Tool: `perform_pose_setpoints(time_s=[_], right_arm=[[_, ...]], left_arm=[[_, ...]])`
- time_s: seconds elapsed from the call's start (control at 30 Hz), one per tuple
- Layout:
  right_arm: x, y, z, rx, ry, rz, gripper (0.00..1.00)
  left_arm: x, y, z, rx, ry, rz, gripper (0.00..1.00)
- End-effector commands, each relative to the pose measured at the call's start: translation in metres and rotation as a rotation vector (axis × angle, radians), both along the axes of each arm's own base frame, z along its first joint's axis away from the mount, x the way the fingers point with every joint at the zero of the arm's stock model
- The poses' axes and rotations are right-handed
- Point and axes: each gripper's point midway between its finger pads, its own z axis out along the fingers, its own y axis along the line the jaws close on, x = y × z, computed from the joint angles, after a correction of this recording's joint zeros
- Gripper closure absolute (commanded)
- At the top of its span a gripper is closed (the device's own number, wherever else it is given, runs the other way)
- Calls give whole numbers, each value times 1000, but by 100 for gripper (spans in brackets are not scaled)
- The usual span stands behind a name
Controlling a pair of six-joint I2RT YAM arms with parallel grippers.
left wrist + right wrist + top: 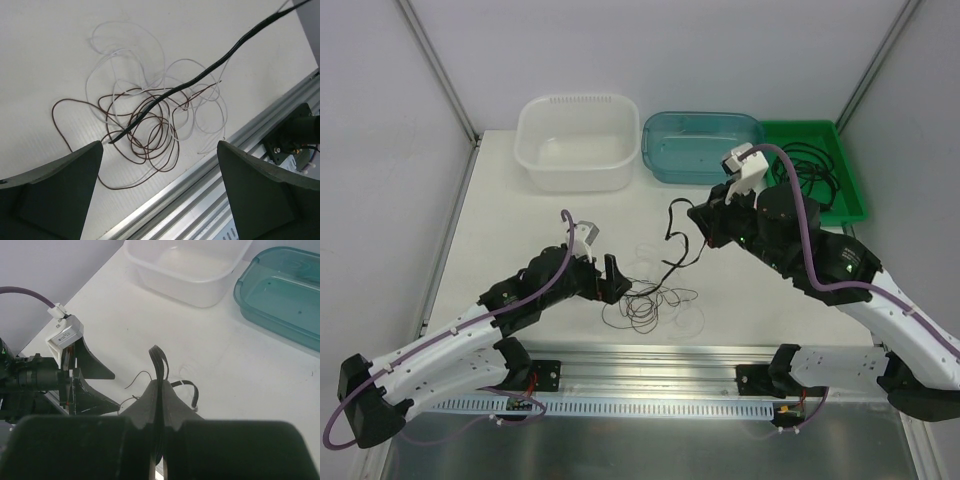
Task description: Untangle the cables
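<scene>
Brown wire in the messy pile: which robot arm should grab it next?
Probably left. The left gripper is open and hangs right over the brown wire. The right gripper is busy, shut on the black cable.

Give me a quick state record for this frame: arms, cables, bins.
left gripper: jaws open, above the tangle, holding nothing
right gripper: jaws shut on black cable, held above the table
black cable: one end held up, free end lying in the tangle
tangle: brown wire and white wire looped together
bins: white tub, teal tub, green tray along far edge; dark cables in green tray
</scene>
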Motion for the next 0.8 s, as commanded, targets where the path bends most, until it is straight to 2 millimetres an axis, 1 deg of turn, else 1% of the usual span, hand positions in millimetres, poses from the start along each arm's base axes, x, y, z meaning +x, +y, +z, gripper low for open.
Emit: perform_pose_setpoints(time_s=[0.0, 0.07, 0.1, 0.17, 0.27, 0.3, 0.4, 0.53, 0.57, 0.6, 0.67, 0.77], right_arm=[[-5, 3, 33, 76, -58, 43, 99], [-7, 6, 39, 101, -68, 63, 99], [-8, 6, 45, 116, -76, 65, 99], [-10, 6, 53, 144, -89, 72, 99], [-11, 8, 59, 165, -97, 84, 99], [-11, 9, 60, 164, -98, 87, 99], [-11, 6, 57, 162, -95, 76, 99], [-6, 5, 44, 139, -81, 49, 99], [-7, 6, 44, 144, -78, 50, 99], [-7, 7, 43, 155, -71, 51, 99], [-7, 10, 43, 165, -71, 59, 99], [-4, 14, 44, 172, -77, 58, 99]], left_arm=[[3, -26, 48, -123, -128, -102, 1], [3, -36, 45, -139, -107, -126, 1], [4, -43, 50, -167, -116, -133, 1], [5, -54, 39, -157, -102, -143, 1], [12, -69, 39, -180, -103, -145, 1], [13, -72, 42, -193, -109, -145, 1], [16, -82, 64, -265, -166, -163, 3], [18, -85, 97, -357, -245, -159, 5], [19, -85, 107, -384, -267, -152, 5], [20, -85, 111, -404, -266, -140, 6], [21, -88, 114, -427, -258, -127, 5], [22, -96, 105, -425, -237, -117, 6]])
